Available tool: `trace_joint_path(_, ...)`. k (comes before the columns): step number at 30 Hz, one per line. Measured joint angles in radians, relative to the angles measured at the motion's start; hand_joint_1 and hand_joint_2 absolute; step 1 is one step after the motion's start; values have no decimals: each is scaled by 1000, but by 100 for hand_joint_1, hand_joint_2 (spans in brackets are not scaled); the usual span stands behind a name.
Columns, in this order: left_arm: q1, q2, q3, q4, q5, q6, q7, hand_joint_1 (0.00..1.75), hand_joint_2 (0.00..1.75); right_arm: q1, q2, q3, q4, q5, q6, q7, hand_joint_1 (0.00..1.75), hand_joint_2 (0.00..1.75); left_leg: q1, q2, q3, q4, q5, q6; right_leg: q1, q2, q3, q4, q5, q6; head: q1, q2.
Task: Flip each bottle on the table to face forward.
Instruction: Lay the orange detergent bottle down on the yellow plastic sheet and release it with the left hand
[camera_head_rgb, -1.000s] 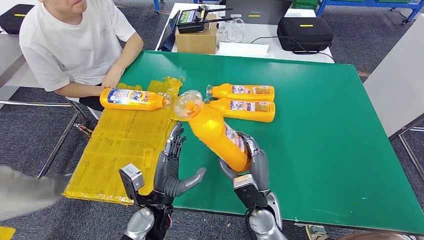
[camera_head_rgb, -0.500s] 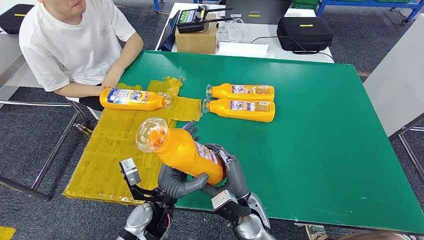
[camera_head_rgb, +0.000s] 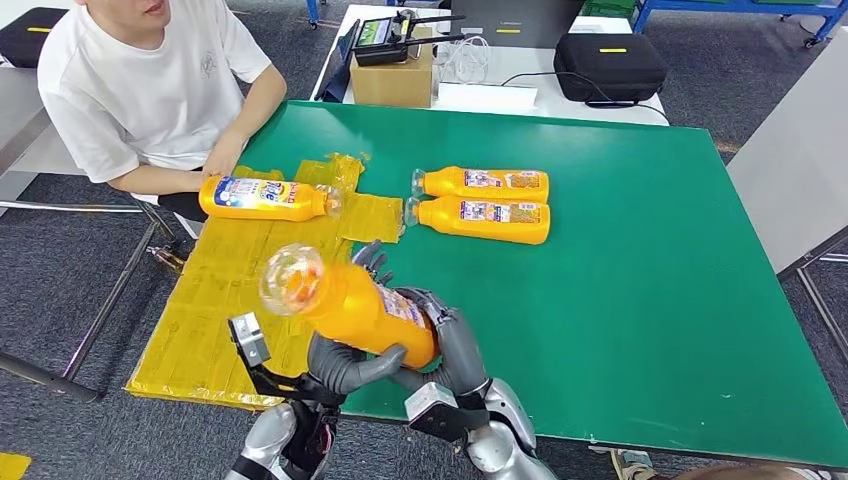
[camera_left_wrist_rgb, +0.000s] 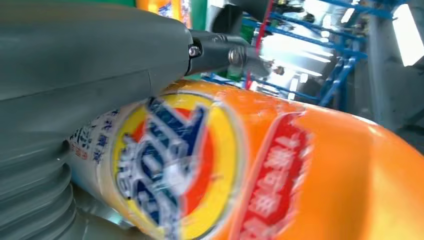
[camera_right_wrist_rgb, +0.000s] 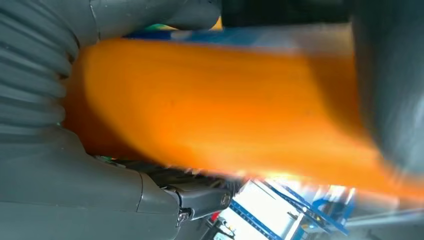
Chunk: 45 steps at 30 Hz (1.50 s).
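Note:
An orange bottle with a clear cap hangs tilted above the table's near edge, cap toward me and to the left. My left hand cups it from below with the thumb across its body, and my right hand grips its base end. The left wrist view shows its blue and yellow label close up; the right wrist view shows its plain orange side. Two more orange bottles lie side by side mid-table. A third bottle lies on the yellow sheet, label up.
A yellow plastic sheet covers the left part of the green table. A person in a white shirt sits at the far left with a hand on the bottle there. A cardboard box and black cases stand behind.
My right hand carried the bottle left and toward me, swinging its cap end leftward. My left hand closed under it and now holds it too.

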<state>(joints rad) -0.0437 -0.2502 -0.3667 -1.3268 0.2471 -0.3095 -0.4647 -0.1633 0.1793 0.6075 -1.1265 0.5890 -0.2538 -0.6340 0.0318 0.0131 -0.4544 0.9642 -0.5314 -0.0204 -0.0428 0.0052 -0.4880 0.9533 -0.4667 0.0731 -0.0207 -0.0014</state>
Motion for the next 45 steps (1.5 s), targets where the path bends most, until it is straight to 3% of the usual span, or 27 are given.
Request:
trace_joint_path(7,-4,0,-8,0,-50,57,25,175,175,18,2,7,19,16,-47,27,0,175,0,0,0,0,0,0,0,0,0,0,0,0,0,0)
trace_joint_path(11,-4,0,-11,0,-58,67,27,175,175,20,2,7,23,17,-54,32,0,0,0,0,0,0,0,0,0,0,0,0,0,0,0,0)
trace_joint_path(24,-1,0,-19,0,-144,198,89,175,175,51,6,-3,3,35,-186,48,0,0,0,0,0,0,0,0,0,0,0,0,0,0,0,0)
trace_joint_path(26,-2,2,-17,0,-243,297,96,175,175,63,3,-9,-7,37,-206,48,0,0,0,0,0,0,0,0,0,0,0,0,0,0,0,0)
trace_joint_path(30,-11,20,4,9,-626,569,137,175,175,97,-4,-24,-54,58,-226,52,0,0,0,0,0,0,0,0,0,0,0,0,0,0,0,0)
trace_joint_path(35,-39,45,69,56,-932,707,198,175,175,134,-14,-39,-116,80,-224,59,0,0,0,0,0,0,0,0,0,-1,0,0,0,0,0,0)
trace_joint_path(37,-60,59,96,91,-1035,717,239,175,175,149,-17,-45,-135,87,-223,60,0,0,0,0,0,0,0,0,0,-1,0,0,0,0,0,0)
trace_joint_path(41,-128,103,150,208,-1165,639,335,175,175,168,-20,-57,-153,90,-213,60,0,0,0,0,0,0,0,0,0,-1,0,0,0,0,0,0)
trace_joint_path(45,-206,142,183,325,-1221,615,370,175,175,170,-21,-63,-153,85,-202,59,0,0,0,0,1,0,0,0,0,-1,1,1,0,0,0,0)
